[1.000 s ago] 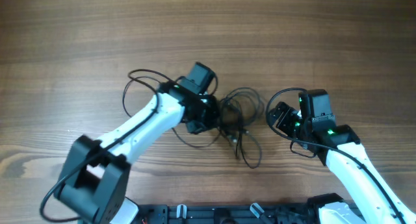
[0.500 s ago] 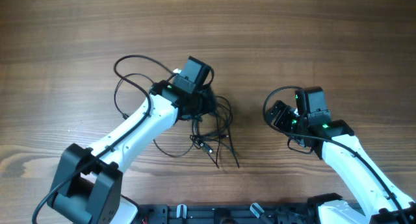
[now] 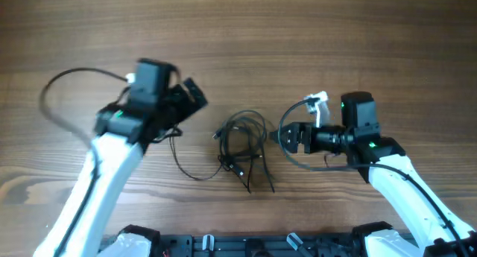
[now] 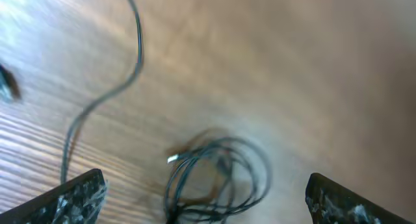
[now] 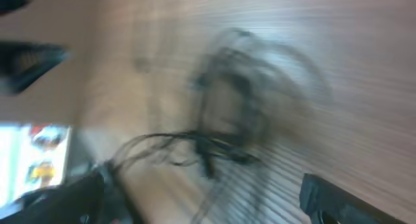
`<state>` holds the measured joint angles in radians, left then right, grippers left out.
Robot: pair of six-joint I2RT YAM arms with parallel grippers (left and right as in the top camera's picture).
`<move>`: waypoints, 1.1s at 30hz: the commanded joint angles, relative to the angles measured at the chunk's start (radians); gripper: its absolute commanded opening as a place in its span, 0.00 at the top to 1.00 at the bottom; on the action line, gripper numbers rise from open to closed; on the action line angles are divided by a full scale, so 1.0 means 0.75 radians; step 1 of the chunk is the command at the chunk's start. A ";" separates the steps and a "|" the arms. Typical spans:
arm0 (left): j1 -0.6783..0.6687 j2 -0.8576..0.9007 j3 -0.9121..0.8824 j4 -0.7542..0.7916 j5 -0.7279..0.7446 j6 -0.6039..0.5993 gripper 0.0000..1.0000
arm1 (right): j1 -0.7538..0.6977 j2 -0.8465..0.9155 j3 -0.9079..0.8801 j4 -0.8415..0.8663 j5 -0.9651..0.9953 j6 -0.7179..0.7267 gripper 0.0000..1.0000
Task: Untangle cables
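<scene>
The cables [image 3: 242,141] lie as a small black tangle on the wooden table [image 3: 313,33], mid-table. One strand loops out to the lower left, and two ends point toward the front edge. My left gripper [image 3: 192,99] hovers left of and apart from the tangle, open and empty. In the left wrist view its fingertips [image 4: 81,191] stand wide, and the cables [image 4: 221,178] lie beyond them. My right gripper [image 3: 286,136] sits just right of the tangle, pointing at it. It is open, with the blurred cables [image 5: 227,120] ahead of its fingers [image 5: 325,195].
Each arm's own thicker black cable arcs beside it: one at the far left [image 3: 46,100], one under the right wrist [image 3: 298,159]. A black base rail [image 3: 261,246] runs along the front edge. A white tag [image 3: 317,103] sticks up on the right arm.
My left gripper has opened, let go of the cables and swung away to the left. The tangle stays mid-table. My right gripper has turned and moved left toward it.
</scene>
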<state>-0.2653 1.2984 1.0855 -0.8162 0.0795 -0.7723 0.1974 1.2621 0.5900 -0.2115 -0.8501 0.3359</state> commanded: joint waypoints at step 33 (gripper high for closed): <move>0.071 0.021 -0.009 -0.185 0.208 -0.038 0.00 | 0.562 0.113 0.057 -0.261 1.418 0.330 0.95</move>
<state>-0.2157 1.2751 1.0855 -0.9543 0.1669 -0.7948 0.6712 1.3025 0.6254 -0.4038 0.1696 0.5175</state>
